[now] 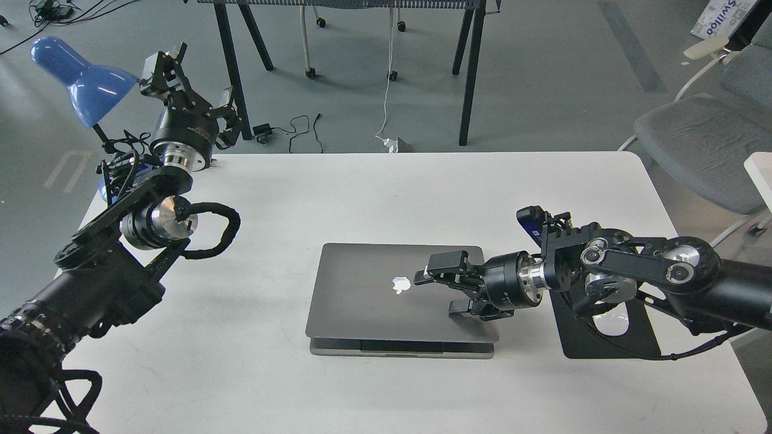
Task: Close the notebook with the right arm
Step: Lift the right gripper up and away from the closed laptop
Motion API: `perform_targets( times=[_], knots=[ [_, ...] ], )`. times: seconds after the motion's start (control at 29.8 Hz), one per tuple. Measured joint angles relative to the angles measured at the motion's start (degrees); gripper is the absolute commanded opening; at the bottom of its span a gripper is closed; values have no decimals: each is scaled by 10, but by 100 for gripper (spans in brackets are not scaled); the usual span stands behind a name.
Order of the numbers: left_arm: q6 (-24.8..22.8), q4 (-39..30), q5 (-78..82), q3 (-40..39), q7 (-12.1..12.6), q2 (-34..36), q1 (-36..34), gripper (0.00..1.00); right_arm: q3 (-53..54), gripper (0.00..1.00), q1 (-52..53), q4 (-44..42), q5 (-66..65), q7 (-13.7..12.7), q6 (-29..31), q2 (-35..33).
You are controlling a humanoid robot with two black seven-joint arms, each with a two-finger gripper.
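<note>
On the white table (362,187), near its middle, the notebook (362,295) is lying with its lid nearly down, a thin gap showing along the front edge. My right arm (681,274) is reaching in over the mouse pad (603,343). My right gripper (443,286) is sitting spread apart over the lid's right side, grasping nothing. My left gripper (181,84) is hanging released beside the blue lamp (78,75).

One white table (362,193) carries one space-grey laptop (362,295), one black mouse pad (639,337) and one white mouse (610,325). Two black robot arms reach in, each with one gripper: left gripper (181,84), right gripper (434,283). One blue desk lamp (78,78) and one grey chair (705,144) stand nearby.
</note>
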Motion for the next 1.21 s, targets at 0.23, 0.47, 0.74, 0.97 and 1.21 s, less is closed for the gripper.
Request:
perform_targets(
  times=[0.23,0.47,0.74,0.97,1.21],
  knots=[
    [0,0,0,0,0,0,0,100,-1,100,-21,-21,-2,0,-1,0],
    [0,0,0,0,0,0,0,100,2,100,-27,-29,-2,0,-1,0],
    [0,0,0,0,0,0,0,100,131,100,-10,-39,3,1,2,3],
    [0,0,0,0,0,0,0,100,344,100,-9,-128,5,4,-4,51],
    [0,0,0,0,0,0,0,100,533,100,-16,-201,8,7,-7,90]
  ],
)
